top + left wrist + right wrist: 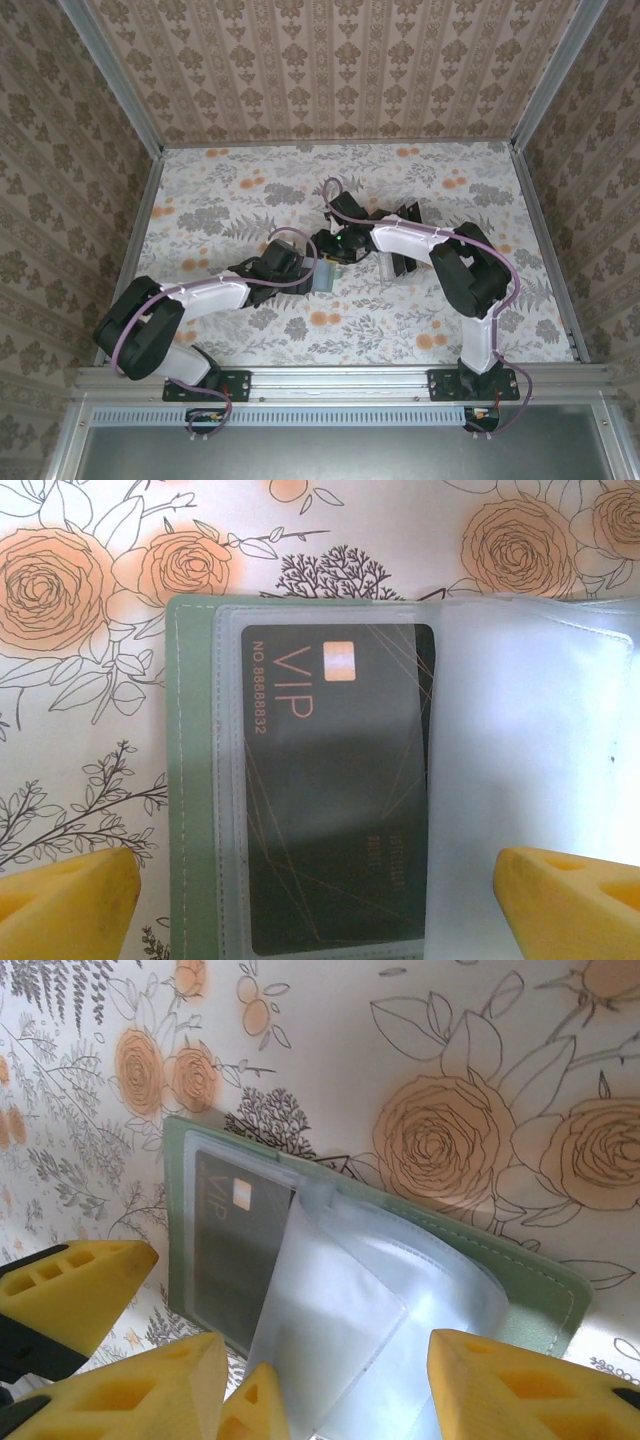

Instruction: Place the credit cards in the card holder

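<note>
The sage-green card holder (192,780) (520,1280) (326,279) lies open on the floral table. A black credit card (330,780) (225,1250) marked VIP sits inside its left clear pocket. Clear plastic sleeves (390,1300) (540,730) rise from the spine and curl up between the fingers of my right gripper (335,1380), which hangs just above, jaws well apart, pinching nothing. My left gripper (320,880) stands wide open over the holder's near end. One of its fingers (70,900) is left of the holder and the other is over the sleeves. Both grippers (305,266) (336,248) meet at mid-table.
More black cards (400,263) stand by the right forearm, partly hidden by it, and another dark piece (410,213) lies just behind it. Patterned walls enclose the table (452,323) on three sides.
</note>
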You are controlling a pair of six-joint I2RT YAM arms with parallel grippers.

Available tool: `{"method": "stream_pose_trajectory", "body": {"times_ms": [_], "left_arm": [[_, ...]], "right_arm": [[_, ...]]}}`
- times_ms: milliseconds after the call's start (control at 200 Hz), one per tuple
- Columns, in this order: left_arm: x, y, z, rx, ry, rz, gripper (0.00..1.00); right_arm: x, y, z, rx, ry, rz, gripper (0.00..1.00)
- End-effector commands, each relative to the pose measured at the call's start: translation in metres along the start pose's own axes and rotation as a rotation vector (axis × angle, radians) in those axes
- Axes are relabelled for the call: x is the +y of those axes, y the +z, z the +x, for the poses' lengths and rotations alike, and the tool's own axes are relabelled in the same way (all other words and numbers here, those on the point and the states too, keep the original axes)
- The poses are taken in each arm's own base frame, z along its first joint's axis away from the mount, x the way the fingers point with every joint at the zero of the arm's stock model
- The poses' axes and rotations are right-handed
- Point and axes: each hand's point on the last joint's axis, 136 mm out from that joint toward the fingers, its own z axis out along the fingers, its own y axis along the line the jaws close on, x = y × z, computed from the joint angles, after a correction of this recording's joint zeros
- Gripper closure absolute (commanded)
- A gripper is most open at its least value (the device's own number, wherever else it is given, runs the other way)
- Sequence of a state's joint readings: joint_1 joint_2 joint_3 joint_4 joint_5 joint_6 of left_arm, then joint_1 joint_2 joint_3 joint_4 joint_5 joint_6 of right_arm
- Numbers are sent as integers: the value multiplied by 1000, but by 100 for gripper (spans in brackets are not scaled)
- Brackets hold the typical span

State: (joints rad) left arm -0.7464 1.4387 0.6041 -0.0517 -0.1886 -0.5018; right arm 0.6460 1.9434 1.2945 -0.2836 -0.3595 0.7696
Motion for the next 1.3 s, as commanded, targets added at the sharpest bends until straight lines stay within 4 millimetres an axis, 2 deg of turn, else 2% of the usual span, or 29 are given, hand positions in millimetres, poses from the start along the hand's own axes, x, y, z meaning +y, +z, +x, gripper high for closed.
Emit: {"method": "stream_pose_trajectory", "body": {"times_ms": [0, 425, 870, 1295], "left_arm": [[3, -3, -2, -17, -10, -14, 0], [4, -2, -2, -16, -14, -14, 0], [5, 0, -3, -14, -15, -13, 0], [5, 0, -3, -14, -18, -11, 0]], "right_arm": [[14, -3, 4, 1, 21, -58, 43], [16, 18, 16, 42, 39, -73, 43], [12, 6, 27, 31, 50, -82, 43], [10, 12, 35, 44, 69, -89, 43]]}}
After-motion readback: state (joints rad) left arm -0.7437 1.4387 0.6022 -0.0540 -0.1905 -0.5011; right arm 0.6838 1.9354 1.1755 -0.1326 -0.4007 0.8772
